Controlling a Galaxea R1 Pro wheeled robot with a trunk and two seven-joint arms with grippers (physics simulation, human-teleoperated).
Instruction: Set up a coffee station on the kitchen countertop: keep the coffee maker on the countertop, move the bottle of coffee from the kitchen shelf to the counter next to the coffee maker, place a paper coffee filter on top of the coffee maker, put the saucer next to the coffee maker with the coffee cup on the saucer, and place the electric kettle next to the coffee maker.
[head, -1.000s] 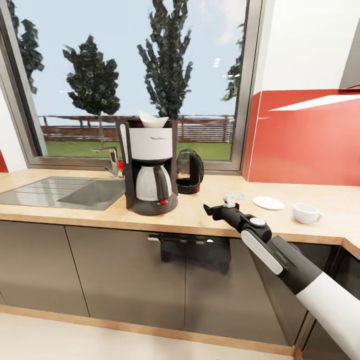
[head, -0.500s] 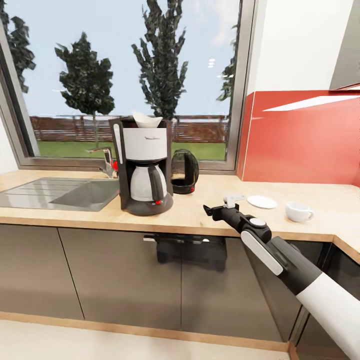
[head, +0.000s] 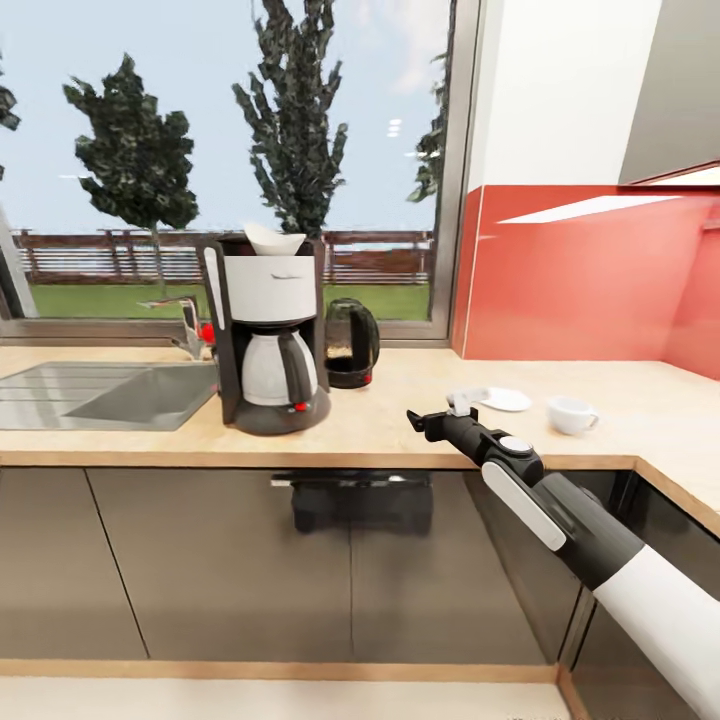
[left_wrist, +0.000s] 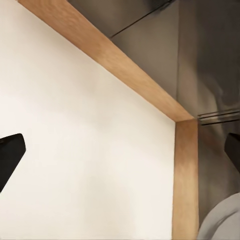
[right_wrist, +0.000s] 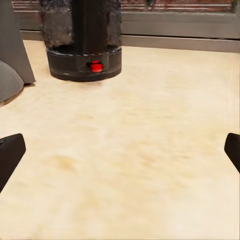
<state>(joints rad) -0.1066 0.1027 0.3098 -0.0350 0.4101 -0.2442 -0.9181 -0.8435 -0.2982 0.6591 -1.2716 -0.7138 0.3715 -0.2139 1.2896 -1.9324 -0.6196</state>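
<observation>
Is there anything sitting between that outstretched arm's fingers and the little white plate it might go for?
Nothing visible. The right gripper hovers open over bare countertop, and the saucer lies just beyond it to the right, with the cup farther right.

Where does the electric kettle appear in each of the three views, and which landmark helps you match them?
Head view: the kettle stands right of the coffee maker, at the window.
Right wrist view: the kettle's base, with its red switch, near the top.
Left wrist view: not in it.
Shared landmark: the countertop.
</observation>
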